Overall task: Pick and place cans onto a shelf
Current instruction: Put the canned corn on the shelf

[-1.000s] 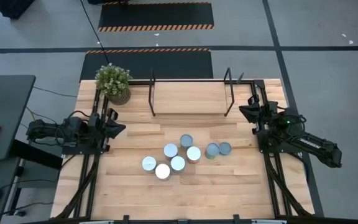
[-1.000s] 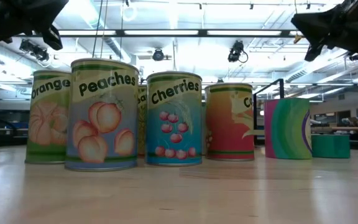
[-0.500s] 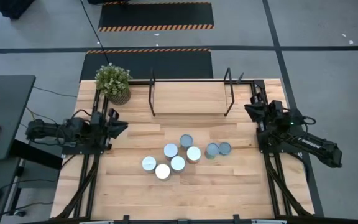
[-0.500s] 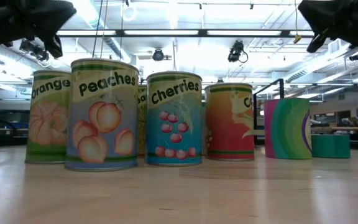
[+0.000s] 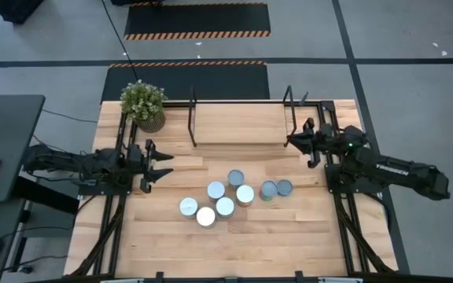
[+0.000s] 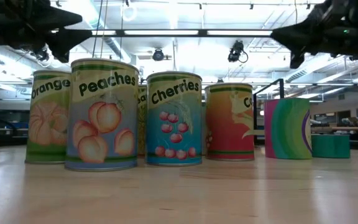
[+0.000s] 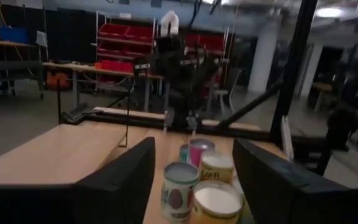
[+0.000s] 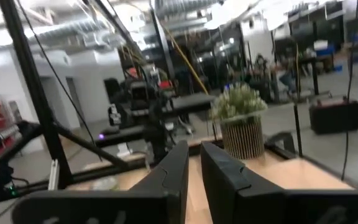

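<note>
Eight cans stand clustered at mid-desk, apart from the shelf along the far edge. The left claw hovers left of the cluster, fingers spread. The right claw hangs near the shelf's right end frame, fingers nearly pressed together, holding nothing.
</note>
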Available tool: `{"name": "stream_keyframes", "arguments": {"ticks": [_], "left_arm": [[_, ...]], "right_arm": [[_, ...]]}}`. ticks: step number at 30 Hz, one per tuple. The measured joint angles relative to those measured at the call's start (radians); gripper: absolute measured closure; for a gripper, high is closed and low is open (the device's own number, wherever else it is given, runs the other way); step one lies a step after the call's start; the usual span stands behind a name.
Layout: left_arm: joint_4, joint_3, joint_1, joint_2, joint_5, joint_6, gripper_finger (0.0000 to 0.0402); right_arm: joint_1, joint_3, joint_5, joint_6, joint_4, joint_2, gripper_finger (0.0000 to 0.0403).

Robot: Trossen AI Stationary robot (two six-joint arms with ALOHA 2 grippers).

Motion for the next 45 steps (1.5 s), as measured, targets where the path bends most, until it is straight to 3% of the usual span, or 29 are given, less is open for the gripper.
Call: {"name": "stream_keyframes", "arguments": {"ticks": [4,10,16,27,40,45], "left_arm": [[-0.010,0.042,0.000,0.042,0.000,0.019,0.0151],[-0.015,0.054,0.000,0.066,0.001,0.029,0.0139],[-0.015,0.055,-0.001,0.066,0.001,0.024,0.0148],[0.006,0.055,-0.001,0.066,0.000,0.029,0.0150],[0.005,0.056,0.001,0.066,-0.034,0.029,0.0150],[0.005,0.056,0.001,0.066,-0.035,0.029,0.0150]], "right_arm": [[0.025,0.037,-0.003,-0.048,0.035,0.089,0.0353],[0.097,0.123,-0.091,-0.183,0.076,0.190,0.0353],[0.182,0.237,0.040,-0.187,0.045,0.292,0.0353],[0.351,0.519,0.170,-0.318,-0.422,0.618,0.0353],[0.542,0.820,0.355,-0.242,-0.881,0.900,0.0353],[0.598,0.913,0.361,-0.157,-0.998,1.007,0.0353]]}}
